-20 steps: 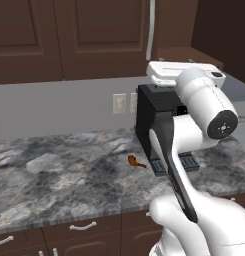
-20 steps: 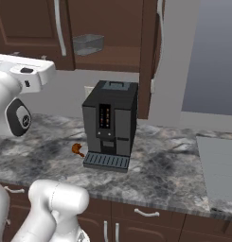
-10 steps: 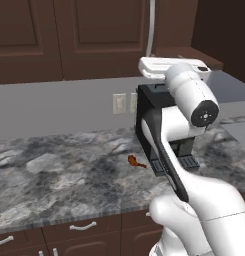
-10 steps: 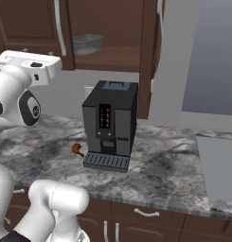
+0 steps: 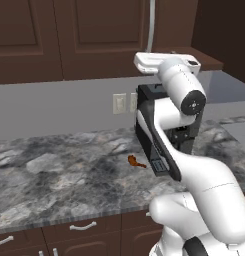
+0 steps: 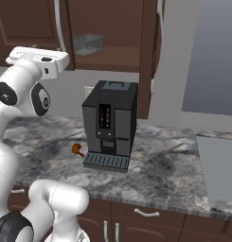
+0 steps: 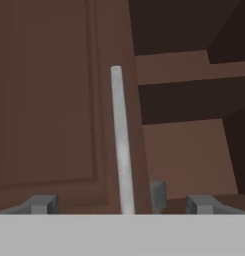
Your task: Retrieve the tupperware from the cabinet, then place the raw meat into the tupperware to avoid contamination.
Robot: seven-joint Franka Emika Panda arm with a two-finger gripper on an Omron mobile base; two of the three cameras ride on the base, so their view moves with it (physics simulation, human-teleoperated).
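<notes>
**End effector open and empty at the cabinet door**

Left base view: The raw meat (image 5: 136, 161) lies on the marbled tabletop (image 5: 54, 175), just left of the black coffee machine (image 5: 166, 125). The arm's white hand is raised above the coffee machine, level with the bottom of the dark cabinet (image 5: 94, 35).

Right base view: The tupperware (image 6: 88, 44) sits on the open cabinet's lower shelf (image 6: 112, 59), above and left of the coffee machine. The raw meat rests on the tabletop just left of the machine's drip tray (image 6: 106, 161).

Hand view: The end effector (image 7: 121, 204) has its 2 fingers spread wide with nothing held. The door's silver bar handle (image 7: 121, 145) stands upright between them, in front of the door panel, with shelves to the right.
</notes>
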